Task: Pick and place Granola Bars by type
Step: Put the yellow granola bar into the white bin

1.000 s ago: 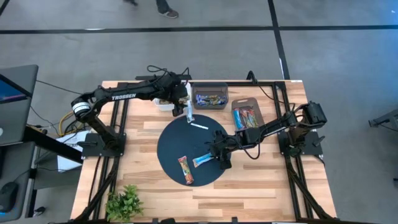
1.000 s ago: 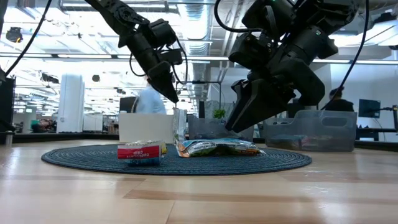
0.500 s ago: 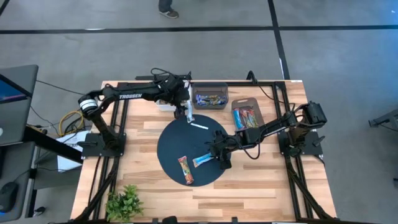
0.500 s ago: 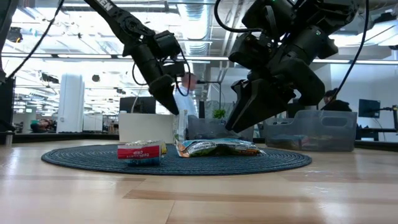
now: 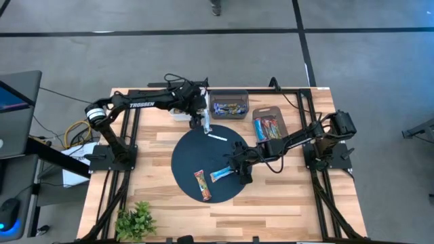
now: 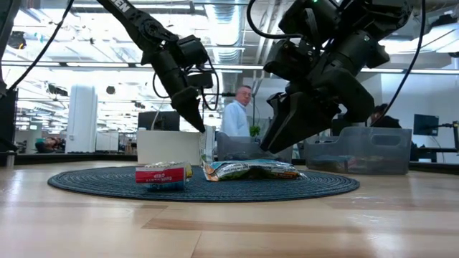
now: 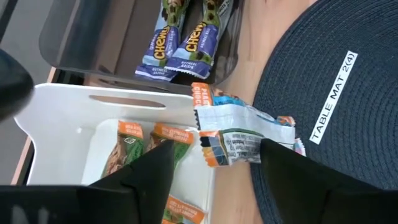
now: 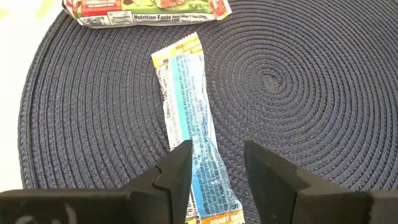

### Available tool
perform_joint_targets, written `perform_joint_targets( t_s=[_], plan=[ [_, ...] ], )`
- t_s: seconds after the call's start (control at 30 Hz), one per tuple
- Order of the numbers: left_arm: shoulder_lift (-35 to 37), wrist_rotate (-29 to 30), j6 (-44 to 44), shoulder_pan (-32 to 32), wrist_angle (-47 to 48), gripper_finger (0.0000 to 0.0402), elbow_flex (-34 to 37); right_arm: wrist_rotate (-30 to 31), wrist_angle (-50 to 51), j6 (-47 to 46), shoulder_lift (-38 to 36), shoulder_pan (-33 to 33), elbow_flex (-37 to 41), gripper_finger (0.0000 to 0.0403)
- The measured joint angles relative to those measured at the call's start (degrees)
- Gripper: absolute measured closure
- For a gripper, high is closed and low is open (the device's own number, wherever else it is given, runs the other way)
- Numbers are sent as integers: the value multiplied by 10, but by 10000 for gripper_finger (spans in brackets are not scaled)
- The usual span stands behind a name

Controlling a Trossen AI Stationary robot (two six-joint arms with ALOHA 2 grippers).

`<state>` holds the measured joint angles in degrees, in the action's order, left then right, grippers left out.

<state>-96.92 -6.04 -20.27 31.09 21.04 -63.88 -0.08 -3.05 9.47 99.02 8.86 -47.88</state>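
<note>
Granola bars on a round mat, two arms over them

Wooden bench (image 5: 163,146) carried a dark round woven mat (image 5: 186,163). On the mat lay a blue bar (image 5: 222,174) and, beside it, a red bar (image 5: 203,185). A thin white strip (image 5: 217,137) lay near the mat's far edge.

The right gripper (image 5: 239,171) hovered low over one end of the blue bar, its fingers (image 8: 177,171) partly apart and straddling the wrapper, not closed on it.

The left gripper (image 5: 205,123) hung at the mat's far edge, fingers spread wide around an orange-and-blue bar (image 7: 245,134) that stood on end there; whether they pressed it could not be told. Just beyond were a white bin (image 7: 68,127) holding orange-and-green bars (image 7: 127,146), a dark tray (image 5: 229,106) holding purple bars (image 7: 180,46), and a third tray (image 5: 270,127) with blue and red bars.

A person (image 6: 235,115) stood in the room behind.
</note>
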Motion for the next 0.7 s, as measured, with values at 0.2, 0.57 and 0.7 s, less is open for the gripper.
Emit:
perform_joint_targets(
  t_s=[0.2, 0.57, 0.7],
  plan=[
    [0, -1, -4, 0, 0, 215, 0, 0, 0, 0, 0, 0, 0, 265],
    [0, -1, -14, 0, 0, 280, 0, 0, 0, 0, 0, 0, 0, 265],
    [0, -1, -16, 0, 0, 298, 0, 0, 0, 0, 0, 0, 0, 265]
  ],
)
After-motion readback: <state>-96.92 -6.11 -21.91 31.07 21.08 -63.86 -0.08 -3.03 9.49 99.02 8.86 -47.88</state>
